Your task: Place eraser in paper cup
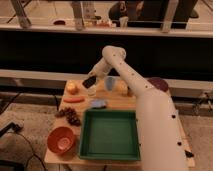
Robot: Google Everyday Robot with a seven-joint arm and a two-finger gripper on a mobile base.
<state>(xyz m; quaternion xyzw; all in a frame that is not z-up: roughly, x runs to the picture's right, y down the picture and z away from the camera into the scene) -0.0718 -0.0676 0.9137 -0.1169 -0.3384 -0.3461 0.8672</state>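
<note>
Where gripper [90,81] hovers, wooden table [119,100]

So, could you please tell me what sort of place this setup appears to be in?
Probably a lab or test area: a small wooden table holds staged props such as a green tray, an orange bowl and fruit, with railings behind. The gripper hovers above the paper cup.

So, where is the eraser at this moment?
The eraser is at the gripper, above the paper cup near the table's far edge, between the yellow fruit and the pale blue cup.
</note>
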